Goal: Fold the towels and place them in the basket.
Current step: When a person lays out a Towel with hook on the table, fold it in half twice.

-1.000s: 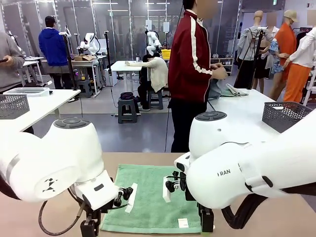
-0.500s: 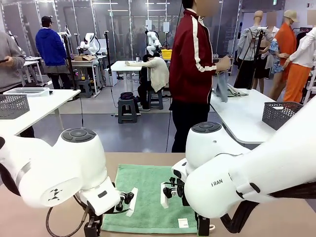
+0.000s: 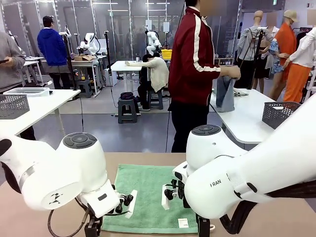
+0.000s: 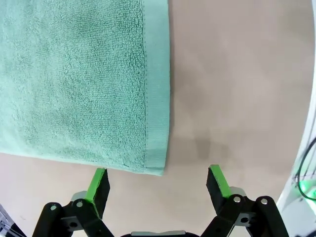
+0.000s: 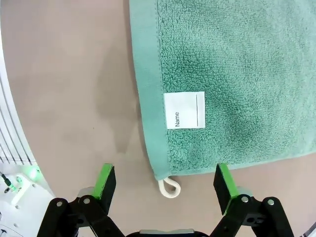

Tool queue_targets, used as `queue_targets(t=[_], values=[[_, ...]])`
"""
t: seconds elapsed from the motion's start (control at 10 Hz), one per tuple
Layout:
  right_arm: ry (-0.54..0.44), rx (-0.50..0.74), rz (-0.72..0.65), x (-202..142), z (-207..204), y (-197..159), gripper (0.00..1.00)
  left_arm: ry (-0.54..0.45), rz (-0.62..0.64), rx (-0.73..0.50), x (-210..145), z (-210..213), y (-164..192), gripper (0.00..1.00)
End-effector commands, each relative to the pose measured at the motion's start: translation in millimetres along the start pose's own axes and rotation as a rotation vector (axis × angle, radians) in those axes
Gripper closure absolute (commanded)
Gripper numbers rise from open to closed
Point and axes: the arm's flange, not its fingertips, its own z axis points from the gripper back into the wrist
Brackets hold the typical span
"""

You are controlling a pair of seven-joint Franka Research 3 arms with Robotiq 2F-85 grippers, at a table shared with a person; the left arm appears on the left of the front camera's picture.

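We see the green towel [image 3: 148, 197] spread flat on the brown table [image 4: 237, 74], lying between the two white arms at the near edge. Its long sides run away from us towards the person.

The left gripper [image 4: 158, 173] points down at the towel's near left corner. Its fingers are spread wide and they grip nothing. In the left wrist view that corner sits just ahead of the fingertips, about midway between the two pads, and the rest of the gap between them shows bare table. We cannot tell whether the tips touch the table.

The right gripper [image 5: 164, 170] points down at the near right corner, and its fingers are also spread wide around open space. In the right wrist view the small white loop [image 5: 169, 187] at that corner lies between the two pads, about midway. The white tag [image 5: 184, 109], printed "Name", is sewn on the towel just inside the hem, a little beyond the loop. The hem band runs straight away from the gripper.

Across the table a person in a red jacket [image 3: 190, 59] stands turned to a white table at the right, holding up a blue towel [image 3: 225, 94] that hangs from one hand. A dark mesh basket [image 3: 285, 114] stands on that white table, well apart from the green towel.
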Motion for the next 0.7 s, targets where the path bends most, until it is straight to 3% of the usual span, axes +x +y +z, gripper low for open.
queue_targets(t=[0.0, 0.6], values=[[-0.013, -0.005, -0.019, -26.3, -13.7, 26.9, 0.00, -0.001, 0.013, 0.043, -5.3, -13.2, -11.5, 0.00], [-0.045, -0.003, -0.013, -38.0, -24.8, 27.5, 0.00, -0.028, 0.021, 0.041, -5.0, -18.5, -4.6, 0.00]])
